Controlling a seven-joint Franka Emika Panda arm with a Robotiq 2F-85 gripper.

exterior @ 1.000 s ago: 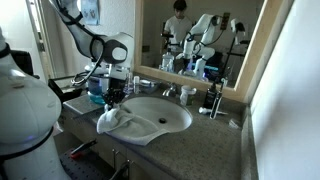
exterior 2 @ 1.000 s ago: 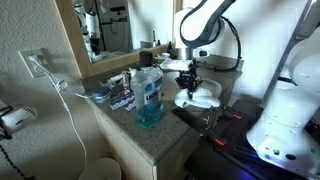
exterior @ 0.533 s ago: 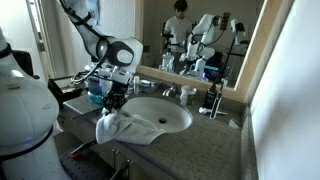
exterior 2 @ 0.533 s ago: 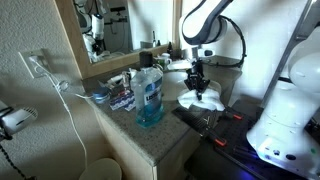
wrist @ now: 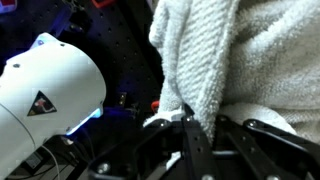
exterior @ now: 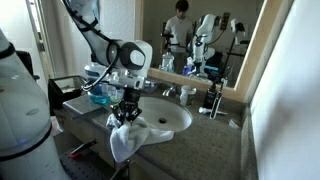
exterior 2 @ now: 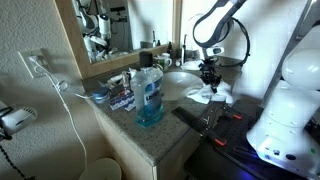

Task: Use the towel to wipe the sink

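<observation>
My gripper (exterior: 127, 112) is shut on a white towel (exterior: 127, 140), which hangs down from it over the near rim of the white oval sink (exterior: 172, 116). The gripper (exterior 2: 209, 78) with the towel (exterior 2: 210, 94) shows above the sink's edge in both exterior views. In the wrist view the fingers (wrist: 200, 135) pinch the thick, knobbly towel (wrist: 225, 55), which fills the upper right. The sink basin is partly hidden behind the arm and towel.
A blue mouthwash bottle (exterior 2: 148, 97) and small toiletries (exterior 2: 120, 95) stand on the grey counter (exterior: 215, 135). A faucet (exterior: 170, 92) and bottles (exterior: 211, 103) sit behind the sink under the mirror (exterior: 200, 35). A white robot body (wrist: 50, 85) stands beside the counter.
The gripper has carried the towel sideways at the same height; the towel now lies over the sink's near rim below the fingers.
</observation>
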